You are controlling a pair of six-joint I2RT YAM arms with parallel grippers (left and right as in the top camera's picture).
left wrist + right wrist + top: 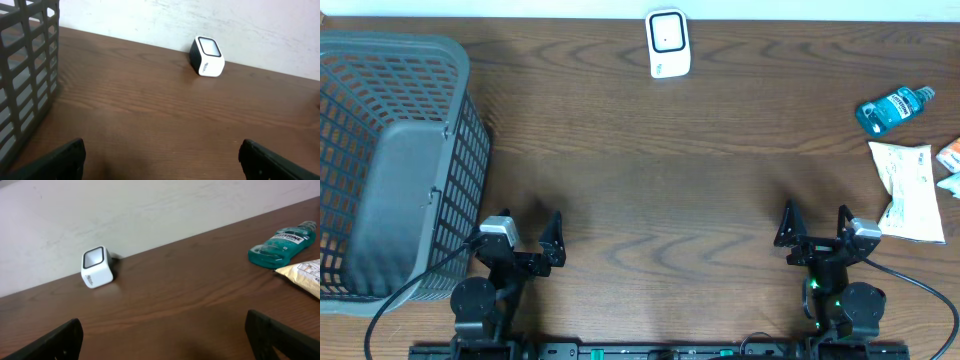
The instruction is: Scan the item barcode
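— Where do the two grippers sit?
— Both are low in the overhead view. The left gripper (530, 222) is at the lower left, just beside the grey basket (470, 170). The right gripper (815, 215) is at the lower right. Each has its jaws spread wide apart with only bare table (650, 170) between them, and neither holds anything.
— Do the wrist cameras agree?
— Yes. In the left wrist view the dark fingers (65, 159) stand in the two bottom corners of the frame, with brown wood between. The right wrist view shows the same, with its fingers (60, 340) far apart at the bottom edge.
— And the scanner?
— The white scanner (668, 43) stands at the top centre of the overhead view, against the far edge of the table and well apart from both arms.
— Where are the items?
— On the right side of the frame. A teal mouthwash bottle (892, 107) lies on its side at the upper right. A pale packet (908, 190) lies flat below it, near the right gripper but not touching it. Two more small packs (950, 155) are cut off by the right edge, and I cannot tell what they are.
— Is there anything in the basket?
— A grey flat shape lies inside, but I cannot tell whether it is just the bottom of the basket.
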